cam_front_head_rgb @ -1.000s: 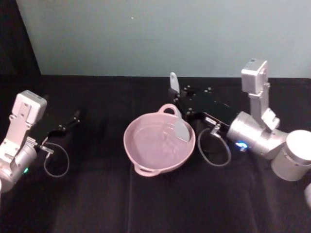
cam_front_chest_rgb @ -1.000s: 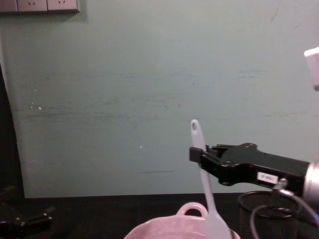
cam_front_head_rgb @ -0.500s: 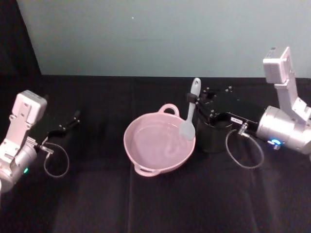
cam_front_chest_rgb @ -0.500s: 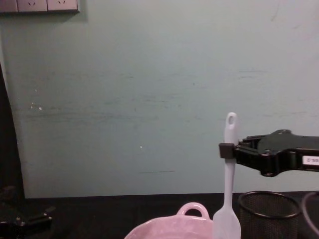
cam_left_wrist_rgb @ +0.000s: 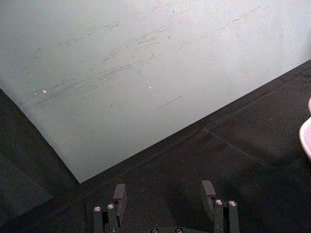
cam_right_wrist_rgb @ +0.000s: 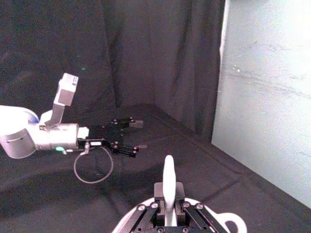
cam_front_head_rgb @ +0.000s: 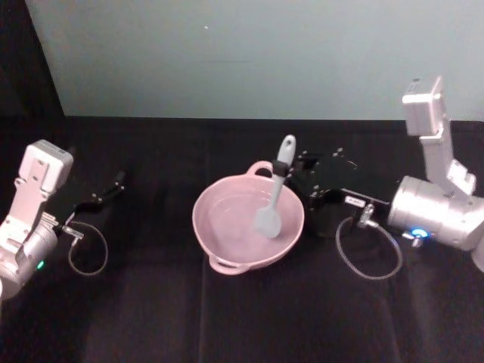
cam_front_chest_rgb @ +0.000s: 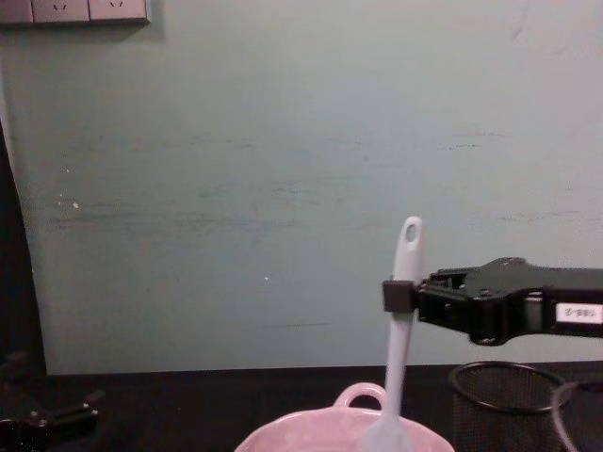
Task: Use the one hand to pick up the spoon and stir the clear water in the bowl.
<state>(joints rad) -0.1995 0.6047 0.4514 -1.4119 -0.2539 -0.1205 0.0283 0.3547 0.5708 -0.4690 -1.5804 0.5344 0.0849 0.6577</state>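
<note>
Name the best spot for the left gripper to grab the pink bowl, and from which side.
Left gripper: probably take the near loop handle of the bowl, from the robot's left; it juts outward, clear of the spoon held by the right gripper at the far right.

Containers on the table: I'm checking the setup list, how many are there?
2. The pink bowl sits mid-table, the spoon dipping into it from the right gripper. The black mesh cup stands just right of it. Left gripper idles far left.

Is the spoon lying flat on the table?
No, the right gripper holds the spoon up, its head down inside the bowl.
</note>
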